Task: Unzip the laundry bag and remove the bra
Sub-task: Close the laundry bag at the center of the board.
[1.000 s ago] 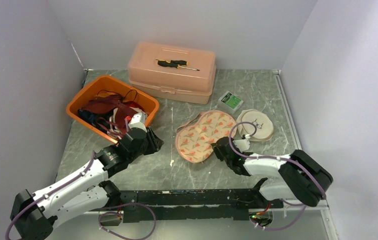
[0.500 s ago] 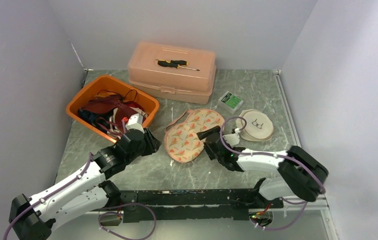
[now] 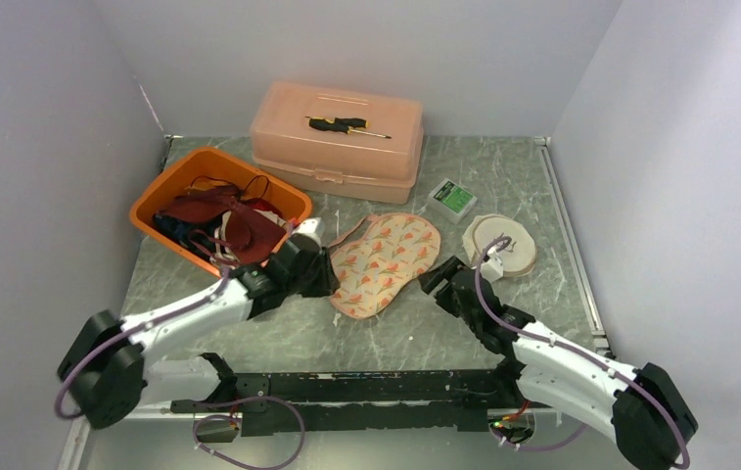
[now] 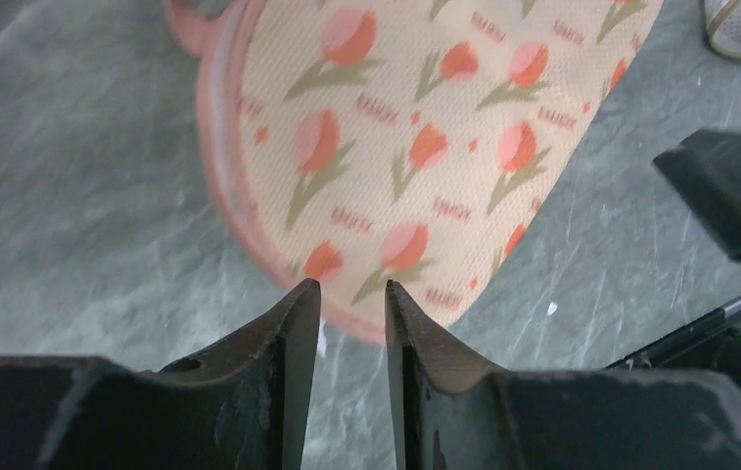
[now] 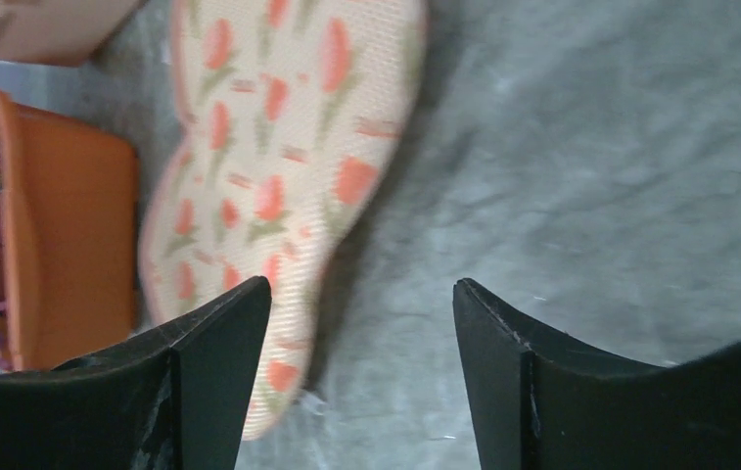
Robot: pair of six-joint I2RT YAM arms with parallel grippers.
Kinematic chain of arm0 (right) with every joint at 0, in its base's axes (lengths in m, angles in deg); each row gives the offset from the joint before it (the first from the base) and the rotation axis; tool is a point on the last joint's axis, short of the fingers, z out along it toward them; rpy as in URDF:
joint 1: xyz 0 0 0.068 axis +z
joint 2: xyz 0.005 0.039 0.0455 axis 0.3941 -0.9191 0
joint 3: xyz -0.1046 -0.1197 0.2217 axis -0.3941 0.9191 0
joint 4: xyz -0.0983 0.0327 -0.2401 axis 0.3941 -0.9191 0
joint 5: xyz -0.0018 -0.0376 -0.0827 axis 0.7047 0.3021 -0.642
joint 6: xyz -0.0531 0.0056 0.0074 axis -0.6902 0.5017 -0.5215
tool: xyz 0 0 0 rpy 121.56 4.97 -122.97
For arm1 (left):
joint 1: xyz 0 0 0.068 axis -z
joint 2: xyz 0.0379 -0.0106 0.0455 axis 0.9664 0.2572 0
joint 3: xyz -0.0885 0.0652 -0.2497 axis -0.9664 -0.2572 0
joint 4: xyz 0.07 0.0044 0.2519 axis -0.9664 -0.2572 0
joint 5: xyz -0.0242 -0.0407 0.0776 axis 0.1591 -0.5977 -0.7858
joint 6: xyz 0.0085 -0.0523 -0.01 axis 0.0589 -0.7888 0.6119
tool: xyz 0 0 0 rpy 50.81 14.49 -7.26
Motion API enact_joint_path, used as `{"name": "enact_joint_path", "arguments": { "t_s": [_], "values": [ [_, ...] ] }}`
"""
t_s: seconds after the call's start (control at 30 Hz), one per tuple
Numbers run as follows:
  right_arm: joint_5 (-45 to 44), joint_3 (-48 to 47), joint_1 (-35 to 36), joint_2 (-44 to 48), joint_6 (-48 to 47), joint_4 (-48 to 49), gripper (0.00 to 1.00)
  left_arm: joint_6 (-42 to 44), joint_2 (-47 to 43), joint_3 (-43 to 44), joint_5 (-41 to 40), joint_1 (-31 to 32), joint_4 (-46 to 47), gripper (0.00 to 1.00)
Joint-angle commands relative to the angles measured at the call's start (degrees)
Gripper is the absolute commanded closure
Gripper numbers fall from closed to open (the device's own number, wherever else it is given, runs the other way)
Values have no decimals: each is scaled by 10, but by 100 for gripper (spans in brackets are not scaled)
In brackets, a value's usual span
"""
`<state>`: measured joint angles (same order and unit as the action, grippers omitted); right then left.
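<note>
As left gripper (image 4: 350, 294), jaws narrowly parted, sits at the rim of the laundry bag (image 4: 425, 147), probably to start unzipping (hold unclear), right gripper (image 5: 361, 294) hangs open, empty.

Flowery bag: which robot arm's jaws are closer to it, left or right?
Left. The left gripper sits right at the flowery bag's near-left rim, jaws narrowly apart. The right gripper is by its right edge, jaws wide open.
</note>
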<state>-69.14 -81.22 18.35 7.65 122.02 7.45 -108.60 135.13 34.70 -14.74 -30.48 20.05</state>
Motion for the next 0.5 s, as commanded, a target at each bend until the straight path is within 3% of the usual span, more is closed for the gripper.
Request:
{"name": "enact_joint_path", "arguments": {
  "t_s": [0.0,0.3,0.47],
  "values": [
    [85,47,-36,32,-68,61,31,54,95,97,25,1,40,65],
    [105,25,-51,-3,-106,92,32,37,286,160,-7,-48,60,72],
    [120,-15,-69,-40,-142,102,33,17,327,152,-34,-67,62,73]
  ]
}}
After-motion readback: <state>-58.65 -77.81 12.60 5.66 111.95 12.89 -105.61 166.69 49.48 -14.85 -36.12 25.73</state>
